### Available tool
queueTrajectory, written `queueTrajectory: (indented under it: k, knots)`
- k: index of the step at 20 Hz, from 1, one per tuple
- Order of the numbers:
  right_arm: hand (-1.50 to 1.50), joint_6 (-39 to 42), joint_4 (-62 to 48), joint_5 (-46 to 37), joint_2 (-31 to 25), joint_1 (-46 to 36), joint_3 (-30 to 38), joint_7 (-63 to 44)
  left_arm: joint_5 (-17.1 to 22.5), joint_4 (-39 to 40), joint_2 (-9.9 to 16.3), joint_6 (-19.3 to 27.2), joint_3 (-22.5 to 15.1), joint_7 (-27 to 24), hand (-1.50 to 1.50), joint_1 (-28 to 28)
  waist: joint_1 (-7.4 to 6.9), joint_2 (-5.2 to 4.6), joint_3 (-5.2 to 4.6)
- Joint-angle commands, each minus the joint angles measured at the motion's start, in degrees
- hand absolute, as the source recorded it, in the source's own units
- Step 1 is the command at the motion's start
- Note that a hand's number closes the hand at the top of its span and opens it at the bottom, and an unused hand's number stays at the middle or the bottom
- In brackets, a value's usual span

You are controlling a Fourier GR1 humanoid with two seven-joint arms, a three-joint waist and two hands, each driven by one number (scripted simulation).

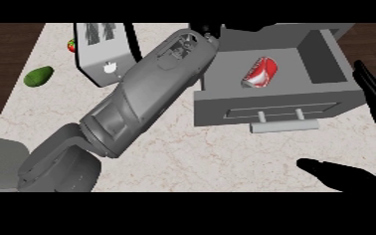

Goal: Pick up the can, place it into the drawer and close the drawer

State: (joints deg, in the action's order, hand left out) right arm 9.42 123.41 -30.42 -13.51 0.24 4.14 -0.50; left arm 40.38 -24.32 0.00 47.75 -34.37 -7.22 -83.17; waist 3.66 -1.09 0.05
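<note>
The right hand [345, 175] shows at the lower right of the frame, dark fingers stretched out and holding nothing, apart from the drawer [268, 110]; a further dark finger shape sits at the right edge. The drawer stands pulled out in the middle right, its handle [285, 126] toward the bottom of the frame. The can [260, 72] lies on its side inside the drawer, so placing looks done and closing remains; that calls for a push on the drawer front toward the top of the frame. The left arm runs from the lower left up to the top centre; the left hand [208, 31] is mostly hidden there, its fingers impossible to judge, beside the drawer's far left corner and clear of the can.
</note>
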Motion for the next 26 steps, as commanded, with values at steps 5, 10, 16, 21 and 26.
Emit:
queueTrajectory:
  k: [5,10,16,21,26]
  knots:
    - [-1.50,-4.3,-11.1,-19.2,-1.9,-4.4,-8.3,1.0,-0.3,1.4,0.0,-1.6,0.9,2.5,-1.50,-2.0,-2.96,0.55,-0.03]
    - [-1.50,-10.7,-22.8,-27.5,-1.3,-5.4,-8.9,2.6,-2.1,-3.6,0.8,-0.2,-0.2,4.8,-1.50,0.7,-4.82,1.20,-0.03]
    - [-1.50,-20.2,-33.4,-30.9,4.7,-9.6,-9.6,2.7,-4.9,-12.3,7.7,-0.6,-1.8,11.6,-1.50,3.0,-5.96,1.58,-0.02]
    - [-1.50,-25.9,-46.8,-32.4,6.1,-15.0,-7.9,5.6,-6.1,-16.0,13.4,-2.5,-0.5,15.0,-1.50,4.2,-5.49,1.12,0.01]
    - [-1.50,-31.1,-56.7,-32.9,5.2,-20.6,-3.9,7.8,-8.2,-21.9,15.1,0.1,-1.9,18.3,-1.50,6.8,-5.87,1.13,0.04]
